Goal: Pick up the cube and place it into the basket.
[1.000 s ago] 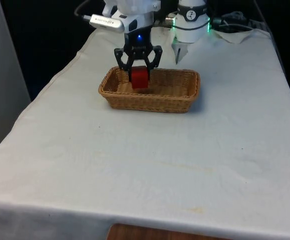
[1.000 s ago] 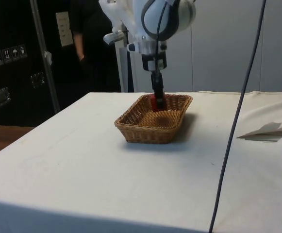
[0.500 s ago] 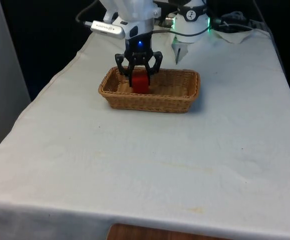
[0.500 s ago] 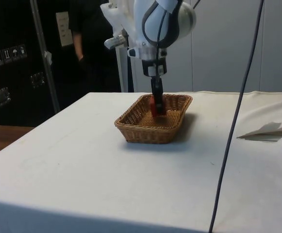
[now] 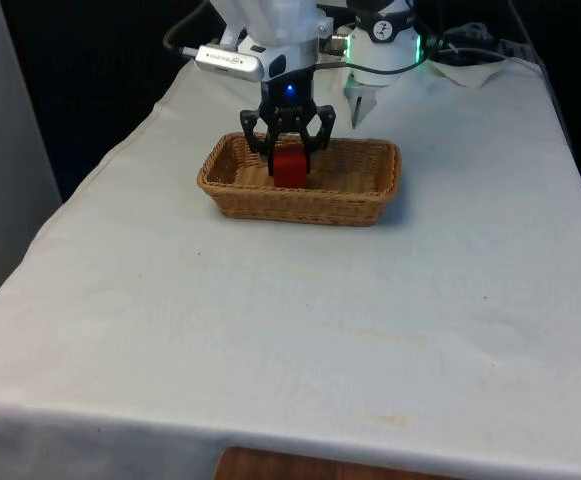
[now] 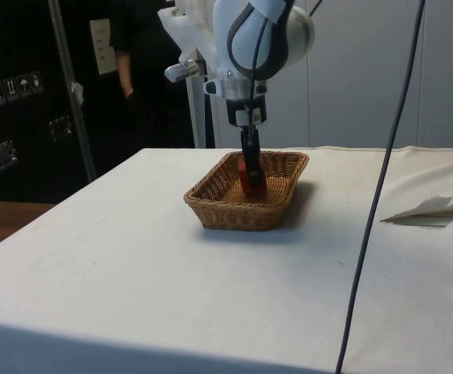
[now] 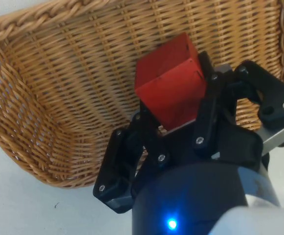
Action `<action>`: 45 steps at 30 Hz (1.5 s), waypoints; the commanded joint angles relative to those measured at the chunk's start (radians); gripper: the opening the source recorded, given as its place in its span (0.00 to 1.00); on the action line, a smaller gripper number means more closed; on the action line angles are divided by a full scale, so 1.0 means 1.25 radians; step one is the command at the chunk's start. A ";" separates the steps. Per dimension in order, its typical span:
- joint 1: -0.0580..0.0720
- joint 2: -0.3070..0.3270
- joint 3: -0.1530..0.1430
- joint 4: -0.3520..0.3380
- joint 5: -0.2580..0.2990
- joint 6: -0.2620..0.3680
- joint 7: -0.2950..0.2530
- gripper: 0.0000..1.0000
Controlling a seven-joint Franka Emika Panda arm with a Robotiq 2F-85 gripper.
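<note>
A white cloth (image 5: 300, 330) covers the desk, lightly creased and evenly lit, its near edge draping down behind brown wood (image 5: 300, 465) at 6 o'clock in the front view. Black curtains (image 5: 100, 70) hang behind the far end, from 10 to 12 o'clock. In the side view, dark cabinets (image 6: 15, 117) stand at 9 o'clock with a grey metal pole (image 6: 70, 89) before them, a person in dark clothes (image 6: 140, 70) stands at 11 o'clock, and a pale wall (image 6: 366, 78) fills 1 to 3 o'clock, crossed by a hanging grey cable (image 6: 382, 195).
</note>
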 commanded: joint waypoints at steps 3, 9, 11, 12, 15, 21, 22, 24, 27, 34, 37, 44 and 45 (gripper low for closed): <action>0.000 0.000 0.001 0.000 0.001 0.002 -0.001 0.00; 0.000 0.000 0.000 0.000 0.000 0.000 0.000 0.51; 0.000 0.000 0.000 0.000 0.000 -0.001 0.000 0.61; 0.000 0.000 0.000 0.000 0.000 -0.001 0.000 0.80; 0.000 0.000 0.000 0.000 0.000 -0.001 0.000 1.00; 0.000 0.000 0.000 0.000 0.000 -0.002 0.000 1.00; 0.001 -0.002 0.000 0.000 -0.001 -0.002 0.000 1.00; 0.002 -0.022 -0.003 0.000 -0.004 -0.017 0.002 1.00; 0.002 -0.042 -0.006 -0.001 -0.007 -0.031 0.004 1.00; 0.002 -0.089 -0.008 0.000 -0.010 -0.073 0.006 1.00; 0.002 -0.109 -0.009 0.001 -0.012 -0.088 0.007 1.00; 0.001 -0.154 -0.010 0.003 -0.013 -0.128 0.008 1.00; 0.001 -0.168 -0.010 0.005 -0.013 -0.141 0.009 1.00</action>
